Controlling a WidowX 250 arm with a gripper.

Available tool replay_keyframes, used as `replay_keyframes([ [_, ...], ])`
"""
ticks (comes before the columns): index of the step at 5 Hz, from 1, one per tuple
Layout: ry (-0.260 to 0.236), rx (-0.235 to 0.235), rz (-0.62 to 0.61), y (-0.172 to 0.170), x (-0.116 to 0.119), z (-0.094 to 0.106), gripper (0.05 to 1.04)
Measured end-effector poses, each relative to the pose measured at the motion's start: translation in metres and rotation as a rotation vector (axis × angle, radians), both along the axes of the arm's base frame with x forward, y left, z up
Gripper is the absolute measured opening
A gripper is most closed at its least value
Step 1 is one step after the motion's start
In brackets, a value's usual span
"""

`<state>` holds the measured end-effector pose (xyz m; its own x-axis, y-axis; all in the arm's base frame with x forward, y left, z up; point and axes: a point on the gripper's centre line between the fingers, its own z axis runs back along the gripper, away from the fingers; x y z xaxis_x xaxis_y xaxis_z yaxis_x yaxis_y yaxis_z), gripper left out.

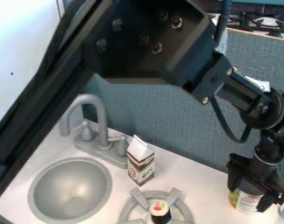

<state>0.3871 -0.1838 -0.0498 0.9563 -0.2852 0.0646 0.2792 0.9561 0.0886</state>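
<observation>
- Camera view puts my gripper (248, 197) at the lower right, about 4 o'clock from the middle, right at the can (247, 204).
- I see the can directly below the gripper's body, partly covered by it, its long axis looking near upright.
- I cannot tell whether the gripper is wide, narrow or clamped on the can.
- From the can, I find the carton (141, 166) toward 10 o'clock, standing upright on the white counter (206, 188), its top folded to a ridge.
- Toward 9 o'clock I have the grey burner (126, 213), with a small sushi roll (160, 208) upright at its centre.
- Farther along 9 o'clock lies the sink (71, 190); the faucet (97, 118) rises toward 10 o'clock, behind it.
- What the can and carton contain, I cannot see.
</observation>
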Motion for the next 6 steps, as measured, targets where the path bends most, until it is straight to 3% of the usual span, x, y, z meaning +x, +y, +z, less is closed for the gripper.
replay_keyframes([
  [3, 0.008, 0.044, 0.016, -0.004, 0.019, -0.003, 1.000],
  [4, 0.019, 0.081, 0.052, -0.001, 0.023, -0.006, 1.000],
  [5, 0.020, 0.170, 0.121, 0.007, 0.024, -0.012, 1.000],
  [6, 0.044, 0.278, 0.221, 0.021, 0.008, -0.018, 1.000],
])
